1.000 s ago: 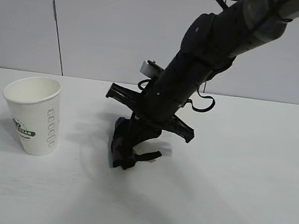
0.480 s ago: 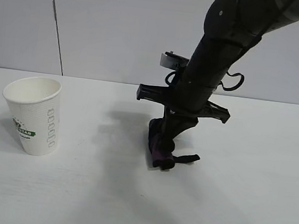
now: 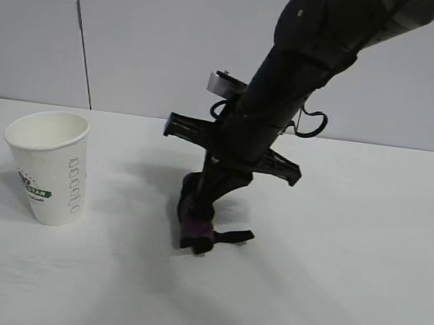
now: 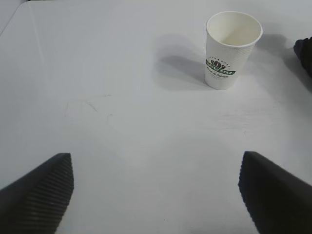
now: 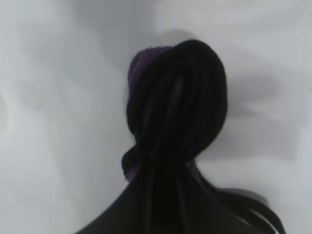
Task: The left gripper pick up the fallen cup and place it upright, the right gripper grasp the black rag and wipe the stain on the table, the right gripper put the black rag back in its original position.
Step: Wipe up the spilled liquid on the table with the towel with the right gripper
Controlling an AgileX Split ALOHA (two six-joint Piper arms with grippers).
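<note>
White table [image 3: 344, 284] w/ upright cup [image 3: 48, 166]; right tool [image 3: 195, 226] presses black rag [image 3: 196, 234] down.

The right gripper [image 3: 197, 226], clamped on the black rag [image 3: 195, 224] (tail trailing right), has swung back left across the desk [image 3: 328, 283] after sweeping right, toward the cup [image 3: 49, 166].

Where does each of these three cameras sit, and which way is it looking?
Exterior view: on the robot's side, looking out over the table the way the arms reach; shows the cup upright on the table and the right pincer pressing the rag down.
Left wrist view: on the left arm, looking down at the cup; the left pincer is open.
Right wrist view: on the right arm, looking down at the rag.
The cup shows in the exterior and left wrist views; the rag in the exterior and right wrist views.
</note>
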